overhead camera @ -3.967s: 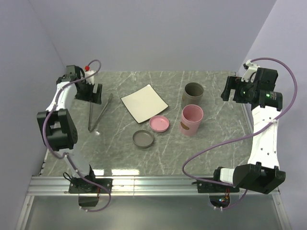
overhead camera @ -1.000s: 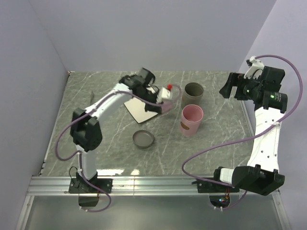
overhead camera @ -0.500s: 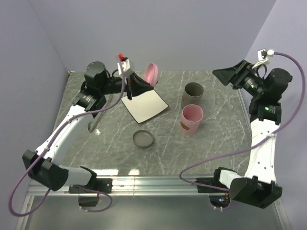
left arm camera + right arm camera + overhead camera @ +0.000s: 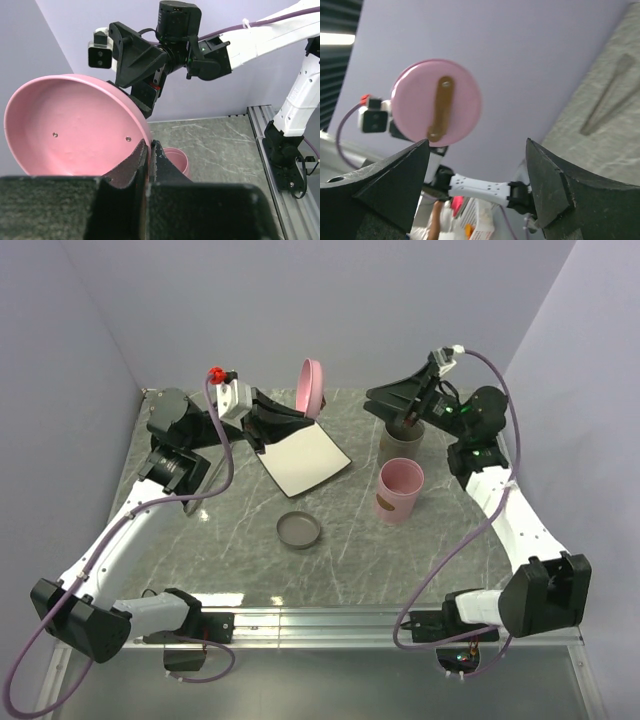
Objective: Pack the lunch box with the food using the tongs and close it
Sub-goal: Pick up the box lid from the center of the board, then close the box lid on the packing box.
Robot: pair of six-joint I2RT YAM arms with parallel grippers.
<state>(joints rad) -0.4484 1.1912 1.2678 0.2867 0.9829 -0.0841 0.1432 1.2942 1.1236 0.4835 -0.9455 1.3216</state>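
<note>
My left gripper (image 4: 300, 417) is shut on the rim of the lunch box's pink lid (image 4: 311, 386), holding it on edge high above the white plate (image 4: 300, 455). In the left wrist view the lid (image 4: 75, 130) fills the left side, its rim pinched between the shut jaws of that gripper (image 4: 149, 145). My right gripper (image 4: 376, 398) hangs open and empty over the grey tub (image 4: 404, 437), facing the lid (image 4: 436, 102). The pink tub (image 4: 400, 490) stands open. A blurred thin shape on the table, perhaps the tongs (image 4: 607, 97), shows in the right wrist view. No food is in view.
A grey lid (image 4: 299, 530) lies flat near the middle of the marble table (image 4: 450, 530). Purple walls close in on the left, back and right. An aluminium rail (image 4: 320, 620) carrying both arm bases runs along the near edge.
The pink lid left the table in my left gripper and now hangs raised at the back. My right arm swung in from the right edge to above the grey tub, its jaws narrowing slightly.
</note>
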